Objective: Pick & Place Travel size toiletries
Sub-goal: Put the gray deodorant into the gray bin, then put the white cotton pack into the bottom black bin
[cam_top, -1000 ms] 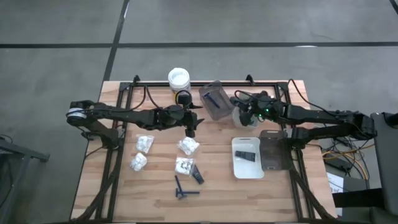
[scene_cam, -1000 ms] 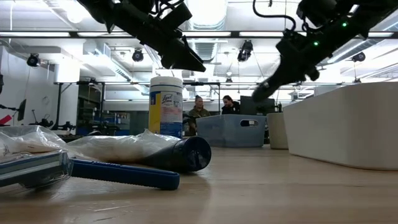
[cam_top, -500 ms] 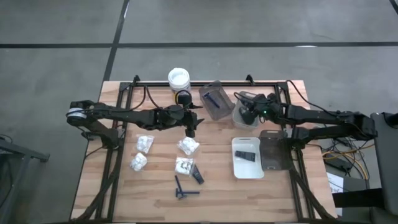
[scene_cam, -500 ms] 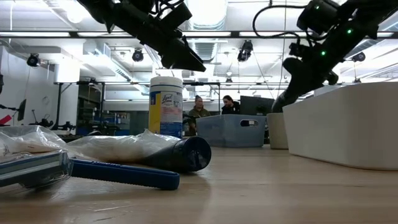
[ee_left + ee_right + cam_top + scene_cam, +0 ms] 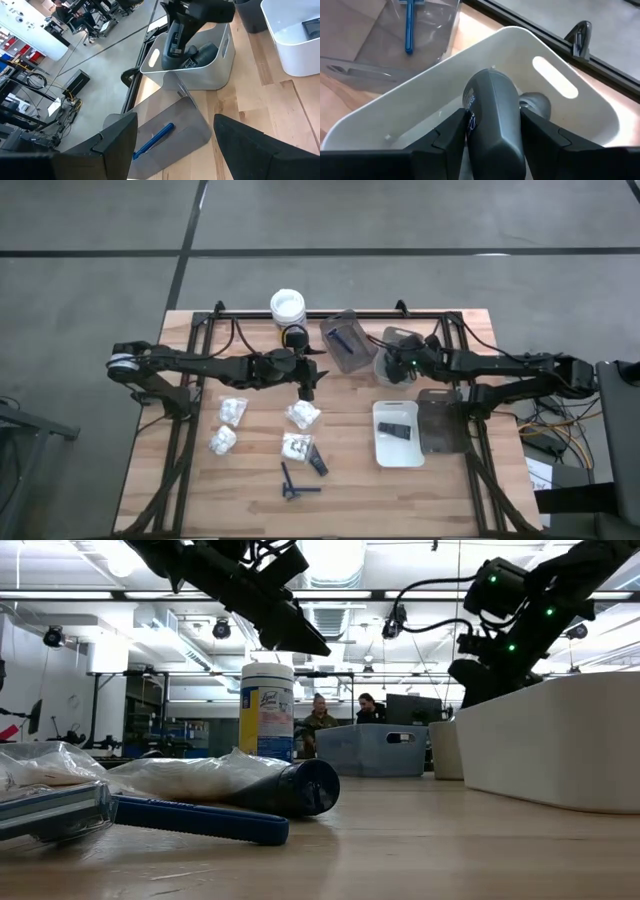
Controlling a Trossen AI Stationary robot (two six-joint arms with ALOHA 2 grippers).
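Holding a dark grey bottle (image 5: pixel 492 120) upright inside the white bin (image 5: pixel 560 107), your right end effector (image 5: pixel 490 142) grips its sides | bottle looks rigid, light, slick: clamp mid-body | left end effector (image 5: pixel 172 142) open, idle above tabletop (image 5: pixel 350 470).

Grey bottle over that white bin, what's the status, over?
Right pincer grips the grey bottle, inside the white bin. Left pincer open, waiting mid-table. Nothing blocking.
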